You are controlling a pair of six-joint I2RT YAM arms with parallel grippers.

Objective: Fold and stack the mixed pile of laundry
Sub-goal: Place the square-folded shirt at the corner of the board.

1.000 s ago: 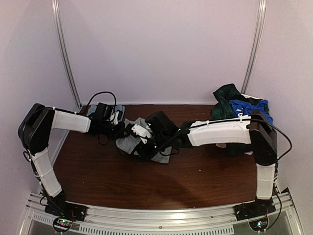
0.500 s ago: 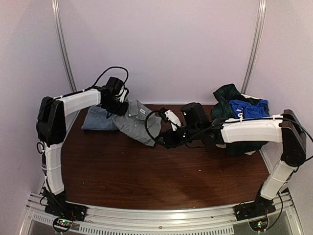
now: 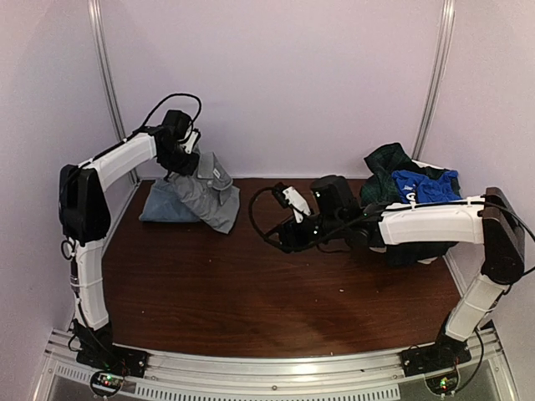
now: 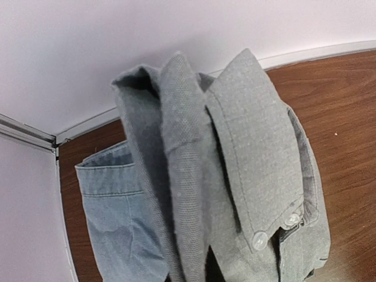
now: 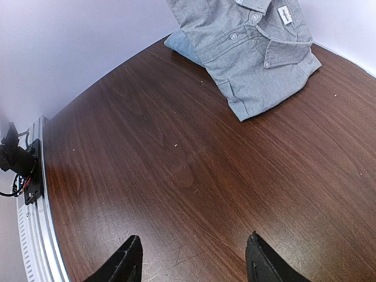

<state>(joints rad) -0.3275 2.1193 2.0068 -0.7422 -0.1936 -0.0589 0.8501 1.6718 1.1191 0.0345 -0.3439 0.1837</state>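
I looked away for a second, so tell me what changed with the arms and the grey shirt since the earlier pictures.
The left claw, shut on the grey shirt, carried it from the middle of the table up and back-left; it now hangs over the folded stack. The right claw opened and drew back right, empty. The laundry pile stayed put.

The left arm reaches to the far left corner of the tabletop [image 3: 251,292], where the left gripper [image 3: 182,146] is raised and pinched on the collar end of a grey shirt [image 3: 209,194]. The shirt hangs from it, its lower part draped against a folded blue-grey stack [image 3: 159,207] lying in that corner. The right gripper [image 3: 288,199] hovers over bare wood near the middle of the table, apart from the shirt. The mixed laundry pile [image 3: 401,175] sits heaped in the far right corner, partly behind the right arm.
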